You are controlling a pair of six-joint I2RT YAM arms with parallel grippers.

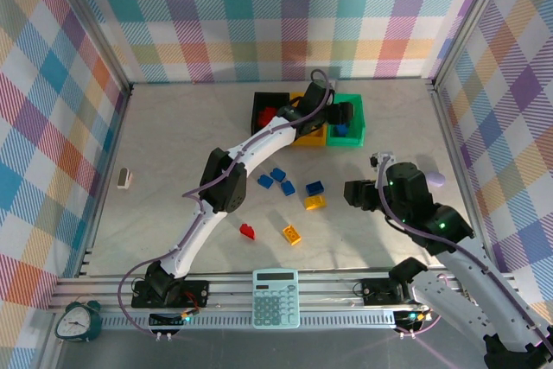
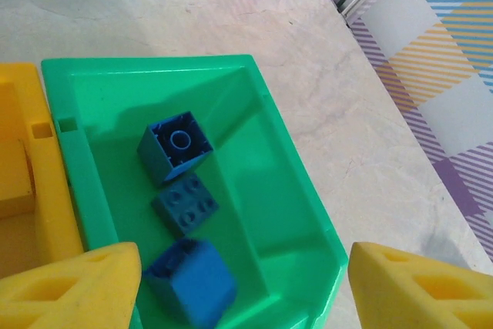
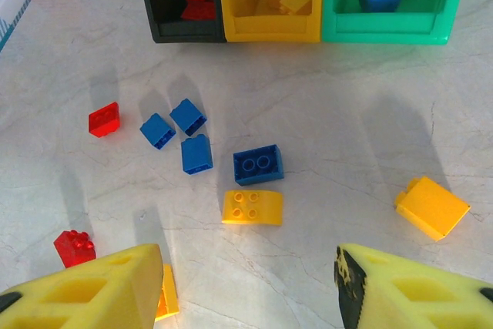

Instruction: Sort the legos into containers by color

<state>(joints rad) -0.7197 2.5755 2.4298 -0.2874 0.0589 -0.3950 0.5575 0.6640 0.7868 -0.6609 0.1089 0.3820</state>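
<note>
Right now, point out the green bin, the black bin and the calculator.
green bin (image 2: 285,213), left wrist view, bare floor.
black bin (image 3: 185,32), right wrist view, front wall.
calculator (image 1: 276,300), top external view, keypad.

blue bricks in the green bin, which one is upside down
The upside-down brick is highest in the left wrist view: its hollow underside faces up. The middle brick shows studs, the lowest brick a smooth face.

I see blue studded bricks (image 2: 183,203), a green plastic bin (image 2: 154,67), a yellow plastic bin (image 2: 17,102) and pastel plaid walls (image 1: 285,6).
</note>
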